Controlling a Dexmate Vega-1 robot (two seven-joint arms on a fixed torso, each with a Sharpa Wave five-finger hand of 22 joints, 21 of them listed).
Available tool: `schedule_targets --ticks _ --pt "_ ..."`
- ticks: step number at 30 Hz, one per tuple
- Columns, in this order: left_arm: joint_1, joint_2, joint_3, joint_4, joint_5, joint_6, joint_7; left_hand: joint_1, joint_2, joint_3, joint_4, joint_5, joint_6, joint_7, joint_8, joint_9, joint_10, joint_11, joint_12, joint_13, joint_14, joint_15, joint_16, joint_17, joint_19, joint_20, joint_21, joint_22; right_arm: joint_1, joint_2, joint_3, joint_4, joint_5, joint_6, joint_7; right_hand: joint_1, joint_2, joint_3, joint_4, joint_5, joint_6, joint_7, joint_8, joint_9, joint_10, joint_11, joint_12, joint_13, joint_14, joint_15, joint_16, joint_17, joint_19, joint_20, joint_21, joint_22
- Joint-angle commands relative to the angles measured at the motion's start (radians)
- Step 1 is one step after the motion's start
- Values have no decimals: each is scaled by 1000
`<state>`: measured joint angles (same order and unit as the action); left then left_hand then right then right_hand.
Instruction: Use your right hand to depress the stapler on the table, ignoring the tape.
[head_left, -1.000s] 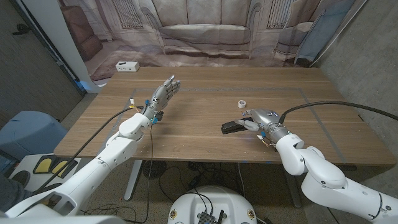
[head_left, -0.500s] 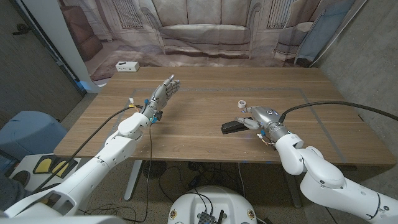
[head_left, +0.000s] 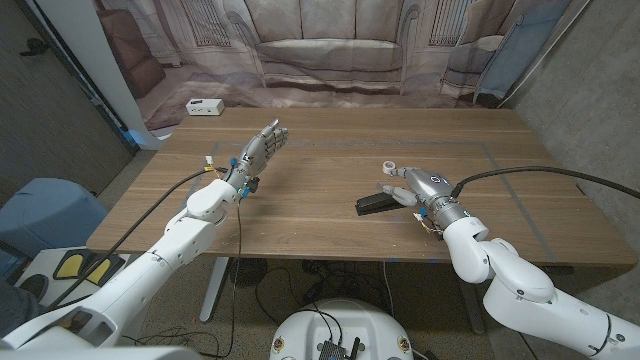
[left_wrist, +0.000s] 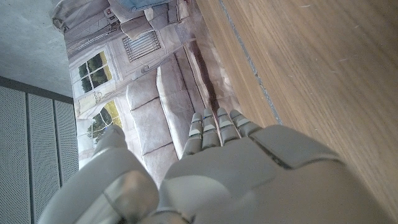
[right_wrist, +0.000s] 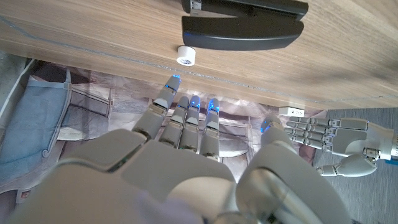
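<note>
Right robot hand (head_left: 424, 190) hovered empty, fingers apart, above black stapler (head_left: 378, 203) on the bench (head_left: 320, 215), tape (head_left: 389, 167) near at 12 o'clock; off-centre press likely skidding or tipping stapler.

The stapler (head_left: 380, 203) lies on the table (head_left: 320, 225) right of centre, with the right hand (head_left: 422, 192) at its three o'clock, just beside it. The tape (head_left: 389, 167) sits near the stapler's twelve o'clock. The left hand (head_left: 256, 155) is well apart at ten o'clock.
</note>
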<state>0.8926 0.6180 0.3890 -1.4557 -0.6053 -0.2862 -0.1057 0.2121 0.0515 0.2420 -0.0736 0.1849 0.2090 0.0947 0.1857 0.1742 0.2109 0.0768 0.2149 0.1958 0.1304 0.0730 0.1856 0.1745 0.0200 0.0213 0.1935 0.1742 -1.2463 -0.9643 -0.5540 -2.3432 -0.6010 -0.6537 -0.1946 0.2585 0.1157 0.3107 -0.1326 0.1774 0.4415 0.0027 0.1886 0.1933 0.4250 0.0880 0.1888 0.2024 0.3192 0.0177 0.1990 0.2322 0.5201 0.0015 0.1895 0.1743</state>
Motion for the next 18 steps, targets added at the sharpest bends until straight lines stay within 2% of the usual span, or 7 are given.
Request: schedule_targets --ticks 1,10,18 --pt "3 6 -1 -4 -4 8 -5 -6 3 2 -3 -1 4 0 2 4 8 0 -3 0 4 0 2 5 1 3 5 6 -39 32 55 25 55 67 -100 4 -8 1 -3 3 -9 2 -2 4 0 10 5 3 2 -5 9 2 11 1 7 1" --pt "15 20 2 -40 -1 20 -5 -7 3 2 -4 -1 4 0 2 4 8 -4 -3 0 5 -2 2 5 1 2 5 6 -61 43 96 40 107 136 -157 7 -8 1 -5 2 -35 18 -7 3 1 14 8 3 20 -8 18 3 34 -3 15 1" --pt "43 26 -9 -54 -4 10 10 -7 4 2 -5 -1 4 1 2 4 10 -3 -2 0 5 -2 3 5 1 3 5 6 -66 62 115 71 152 205 -190 11 -10 0 -7 2 -58 20 -9 3 5 8 10 3 35 -13 25 3 50 -8 20 1"
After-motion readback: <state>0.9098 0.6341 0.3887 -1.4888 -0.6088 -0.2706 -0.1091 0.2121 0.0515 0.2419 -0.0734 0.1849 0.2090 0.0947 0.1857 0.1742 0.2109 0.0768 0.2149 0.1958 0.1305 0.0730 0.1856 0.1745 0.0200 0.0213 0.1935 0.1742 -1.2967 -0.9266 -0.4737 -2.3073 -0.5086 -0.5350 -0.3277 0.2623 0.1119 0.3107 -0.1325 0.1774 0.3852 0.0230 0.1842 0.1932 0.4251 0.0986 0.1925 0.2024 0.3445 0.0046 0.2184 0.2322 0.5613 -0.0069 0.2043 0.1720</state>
